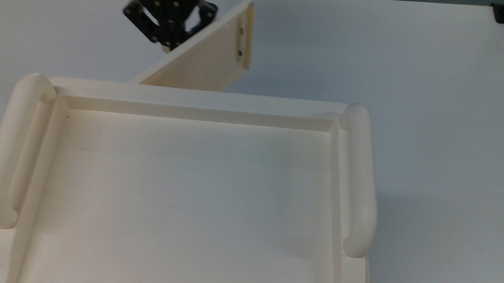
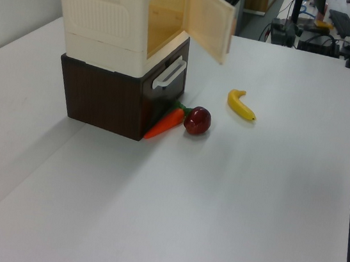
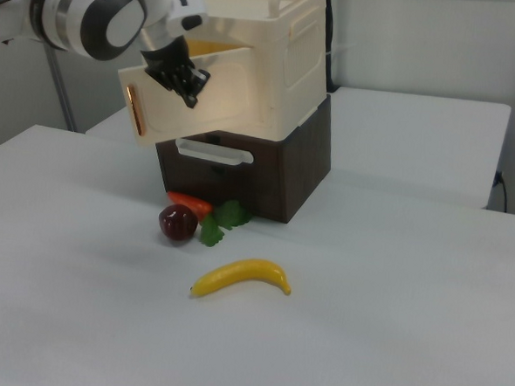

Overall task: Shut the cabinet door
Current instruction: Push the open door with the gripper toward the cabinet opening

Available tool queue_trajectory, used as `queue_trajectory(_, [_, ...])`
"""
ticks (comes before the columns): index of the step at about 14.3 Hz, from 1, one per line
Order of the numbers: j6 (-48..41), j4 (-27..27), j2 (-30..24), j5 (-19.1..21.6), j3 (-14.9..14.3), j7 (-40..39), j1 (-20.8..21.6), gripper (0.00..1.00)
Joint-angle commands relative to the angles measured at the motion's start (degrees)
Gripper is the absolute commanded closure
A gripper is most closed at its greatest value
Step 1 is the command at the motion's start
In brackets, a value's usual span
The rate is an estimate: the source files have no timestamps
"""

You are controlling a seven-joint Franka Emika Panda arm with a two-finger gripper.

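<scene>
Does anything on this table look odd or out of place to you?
Mainly the cabinet door: it hangs half open with the gripper against its outer face. An apple, carrot and banana lie loose on the table before the cabinet. Nothing looks spilled or broken.
</scene>
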Motion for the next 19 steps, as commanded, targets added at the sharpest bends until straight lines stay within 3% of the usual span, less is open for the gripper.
queue_trajectory(1, [12.4,-0.8,2.6,1.7,4.0,0.3,0.0,1.0])
queue_trajectory(6, [28.3,-1.1,5.3,2.5,4.5,0.2,1.8,1.0])
queue_trajectory(12, [27.1,-2.1,4.9,2.5,4.5,0.1,2.0,1.0])
queue_trajectory(15, [19.8,-3.1,3.0,2.3,4.5,-0.1,2.0,1.0])
queue_trajectory(19, [-2.6,-3.1,-0.7,-2.8,4.1,-0.4,1.4,1.0])
